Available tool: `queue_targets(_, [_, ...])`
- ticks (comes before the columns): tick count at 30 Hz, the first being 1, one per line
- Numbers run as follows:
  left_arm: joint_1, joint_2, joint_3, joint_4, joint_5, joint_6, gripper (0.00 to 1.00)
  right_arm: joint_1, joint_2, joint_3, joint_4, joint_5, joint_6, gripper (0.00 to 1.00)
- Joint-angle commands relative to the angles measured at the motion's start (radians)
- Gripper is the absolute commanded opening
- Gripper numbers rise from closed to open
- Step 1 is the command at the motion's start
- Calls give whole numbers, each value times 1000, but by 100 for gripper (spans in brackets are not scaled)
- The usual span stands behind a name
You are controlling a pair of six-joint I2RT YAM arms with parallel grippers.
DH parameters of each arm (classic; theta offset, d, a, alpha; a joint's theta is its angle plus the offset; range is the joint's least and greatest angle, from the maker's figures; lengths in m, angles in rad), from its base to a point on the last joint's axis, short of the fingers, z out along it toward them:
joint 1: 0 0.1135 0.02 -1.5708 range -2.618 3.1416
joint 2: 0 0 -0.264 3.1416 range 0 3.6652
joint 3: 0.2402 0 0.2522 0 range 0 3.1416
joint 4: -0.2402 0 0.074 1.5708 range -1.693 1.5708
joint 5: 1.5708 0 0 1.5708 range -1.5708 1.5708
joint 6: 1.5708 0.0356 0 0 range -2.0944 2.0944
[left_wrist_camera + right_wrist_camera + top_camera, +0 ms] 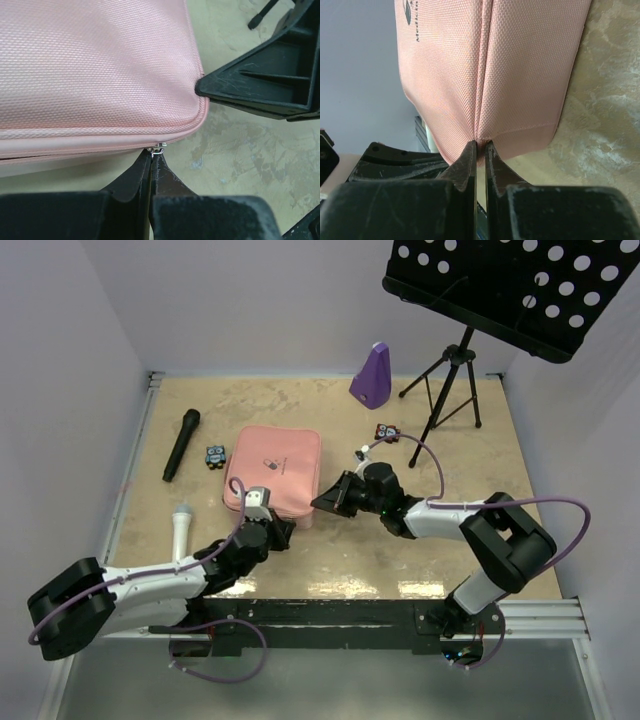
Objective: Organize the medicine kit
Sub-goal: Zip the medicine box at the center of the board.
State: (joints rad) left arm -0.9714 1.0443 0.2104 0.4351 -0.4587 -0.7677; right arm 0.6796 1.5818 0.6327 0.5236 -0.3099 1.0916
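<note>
The pink medicine kit (272,472) lies closed in the middle of the table, its lid with the small logo facing up. My left gripper (284,532) is at the kit's near edge. In the left wrist view it (151,157) is shut on the small metal zip pull (159,148), just below the pink seam (90,142). My right gripper (326,502) is at the kit's near right corner. In the right wrist view it (480,146) pinches the fabric fold at the kit's (520,65) corner seam.
A purple metronome-shaped object (372,372) and a music stand (452,375) stand at the back right. A black microphone (182,444) and a white microphone (181,527) lie left of the kit. Small patterned pieces (215,455) (387,432) lie on either side.
</note>
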Motion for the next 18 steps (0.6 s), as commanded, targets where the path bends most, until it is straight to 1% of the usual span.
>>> queue_targets(1, [57, -61, -42, -186, -115, -83, 0, -40, -57, -11, -11, 63, -44, 0])
queue_targets(4, [103, -96, -52, -231, -107, -122, 0, -48, -75, -16, -27, 71, -56, 0])
queue_targets(6, [114, -110, -57, -243, -109, -136, 0, -58, -94, -25, -37, 71, -62, 0])
queue_targets(12, [119, -104, -46, -256, -110, -142, 0, -124, -177, -77, -91, 75, -105, 0])
queue_targets(15, [119, -101, -46, -240, -103, -133, 0, -158, -218, -71, -134, 86, -160, 0])
queue_targets(16, [120, -98, -45, -233, -98, -122, 0, -158, -226, -70, -125, 77, -183, 0])
queue_targets(18, [120, -84, -43, -204, -80, -99, 0, -152, -212, -73, -77, -15, -191, 2])
